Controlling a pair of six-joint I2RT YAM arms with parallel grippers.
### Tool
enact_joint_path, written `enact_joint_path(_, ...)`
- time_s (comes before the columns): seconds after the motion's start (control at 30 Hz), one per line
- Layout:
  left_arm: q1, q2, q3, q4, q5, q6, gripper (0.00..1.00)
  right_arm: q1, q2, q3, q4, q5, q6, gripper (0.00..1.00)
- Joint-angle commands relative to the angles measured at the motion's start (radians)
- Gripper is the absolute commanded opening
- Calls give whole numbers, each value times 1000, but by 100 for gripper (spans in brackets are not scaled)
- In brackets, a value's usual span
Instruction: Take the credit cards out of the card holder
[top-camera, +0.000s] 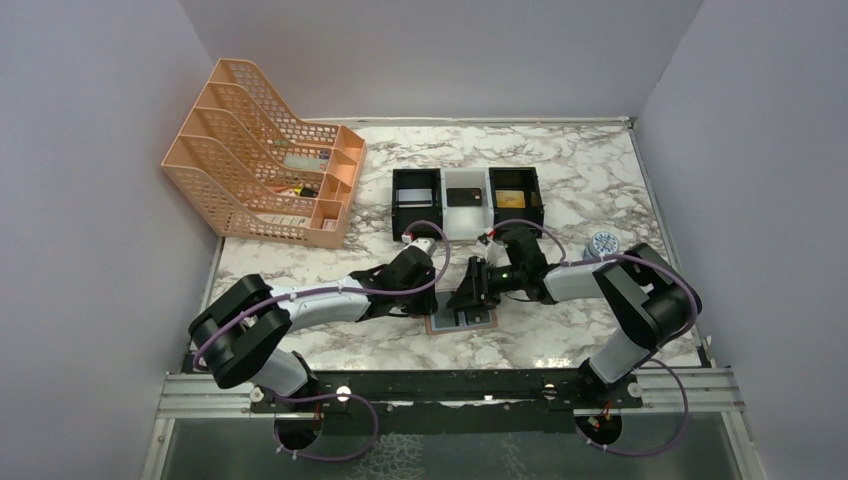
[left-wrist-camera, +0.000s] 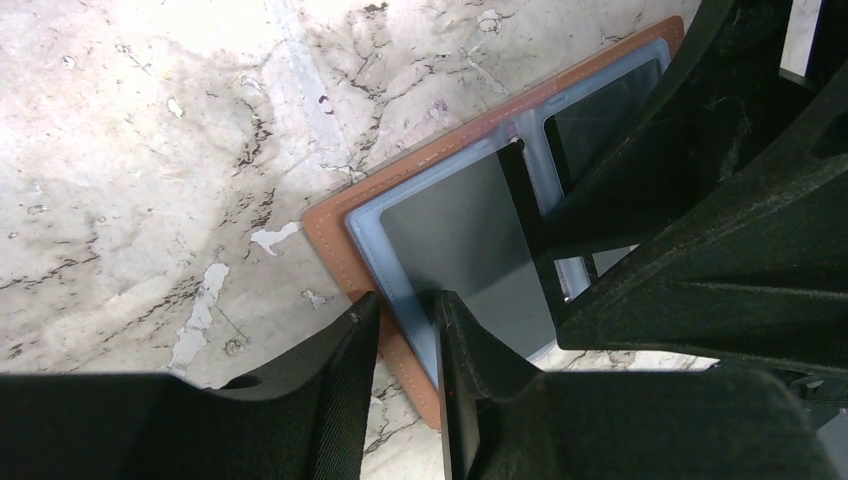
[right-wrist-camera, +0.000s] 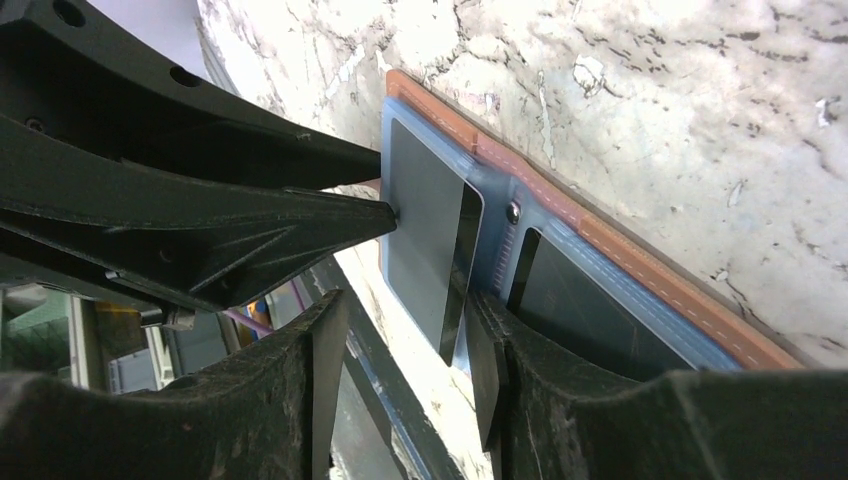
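Left end effector (left-wrist-camera: 405, 312) is down at the wallet (left-wrist-camera: 328, 228), jaws a narrow gap apart. The wallet's tan rim and blue lining run across that gap. One finger (left-wrist-camera: 340, 370) sits off the leather over the marble, the other over the lining beside the dark card (left-wrist-camera: 460, 240). Nothing pinched or lifted that I can see. Whether the tips press on the leather, cannot tell.

Right end effector (right-wrist-camera: 405, 300) stands opposite, jaws roughly half apart, straddling that same dark card. Inner finger (right-wrist-camera: 495, 380) is at the card's edge by the wallet's spine. The outer finger is clear of the card, daylight between them, so it is not closed on it. Left wrist view shows a slim black stripe lying along the card's spine-side edge.

Wallet lies open and flat on the tabletop (top-camera: 570, 170), lining up, near the front edge, between the two arms. Second card (right-wrist-camera: 585, 300), also dark, sits in the other pocket across the spine.

Back of the tabletop has three trays in a row, side by side: left black tray (top-camera: 417, 180), white tray (top-camera: 467, 180), right black tray (top-camera: 516, 180). The white tray holds a loose dark card (top-camera: 461, 197). The right black tray holds a gold card (top-camera: 509, 198).

Orange rack (top-camera: 265, 150) is at the far left, well apart from the wallet. Small round bluish thing (top-camera: 602, 242) lies beside the right arm, too small to make out.
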Motion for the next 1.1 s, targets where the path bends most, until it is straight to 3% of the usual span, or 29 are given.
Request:
enact_joint_path(0.0, -8, -1, -32, 2, 20, -8, 29, 7, 26, -23, 107, -54, 40, 46)
enact_joint_path(0.57, -8, -35, -21, -25, -6, 19, 25, 7, 15, -19, 96, -5, 44, 23)
enact_joint_path(0.77, -9, -47, -4, -57, -21, 35, 25, 6, 22, -11, 100, -6, 48, 5)
enact_joint_path(1.07, -8, -60, 20, -78, -18, 47, 30, 6, 20, -16, 89, 9, 44, 4)
